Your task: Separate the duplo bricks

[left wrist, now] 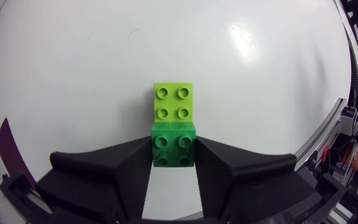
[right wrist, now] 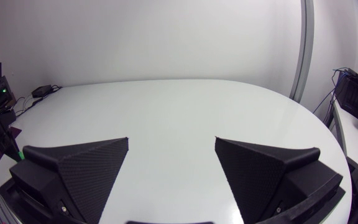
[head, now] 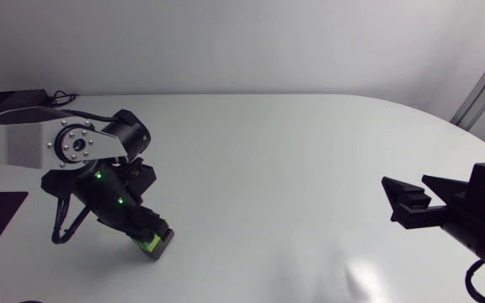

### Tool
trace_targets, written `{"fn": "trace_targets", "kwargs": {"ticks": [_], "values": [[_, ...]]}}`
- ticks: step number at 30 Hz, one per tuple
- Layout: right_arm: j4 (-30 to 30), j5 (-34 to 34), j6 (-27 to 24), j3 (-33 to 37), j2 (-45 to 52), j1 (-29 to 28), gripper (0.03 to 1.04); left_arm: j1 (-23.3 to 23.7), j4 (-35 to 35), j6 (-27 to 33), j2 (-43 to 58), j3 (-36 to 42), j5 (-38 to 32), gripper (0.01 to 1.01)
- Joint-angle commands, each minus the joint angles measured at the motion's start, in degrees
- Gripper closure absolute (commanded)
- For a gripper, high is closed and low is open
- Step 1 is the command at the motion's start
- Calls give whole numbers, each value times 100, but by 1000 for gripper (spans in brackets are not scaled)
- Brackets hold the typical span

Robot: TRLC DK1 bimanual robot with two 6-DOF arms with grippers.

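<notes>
Left gripper clamped the dark green brick, light green brick still attached; nothing was separated, right gripper stood empty, fingers apart

The dark green brick, studs showing, clamped in the left jaws, touches the lime brick ahead.

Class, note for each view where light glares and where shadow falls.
Head view: glare patch on the table near the right gripper. Left wrist view: bright spot beyond the light green brick; faint shade by the dark green brick in the left gripper. Right wrist view: even sheen.
</notes>
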Motion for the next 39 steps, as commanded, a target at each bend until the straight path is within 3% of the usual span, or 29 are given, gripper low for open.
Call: {"fn": "trace_targets", "kwargs": {"ticks": [1, 5, 11, 15, 26, 32, 35, 39], "values": [[-3, -2, 145, -87, -38, 2, 61, -147, -20, 195, -198, -109, 141, 746], [-82, -54, 145, 62, -30, 46, 61, -297, 138, 722, -462, -4, 247, 733], [-152, -432, 198, 423, 313, 46, 61, -103, 305, 2067, -602, 357, 554, 720], [-108, -854, 233, 783, 981, -24, 61, 169, 533, 3025, -576, 436, 1240, 723], [-196, -2524, 145, 1504, 2343, -95, 61, -376, 621, 4326, -752, 234, 2259, 723], [-451, -3675, -575, 1908, 3407, -270, 62, -270, 410, 4765, -523, 506, 3059, 723], [-644, -3588, -1340, 2005, 3530, -191, 62, -130, 349, 4967, -215, 638, 3560, 721], [-794, -2876, -2254, 2031, 3530, 266, 62, 81, 393, 5187, 145, 770, 4439, 723]]}}
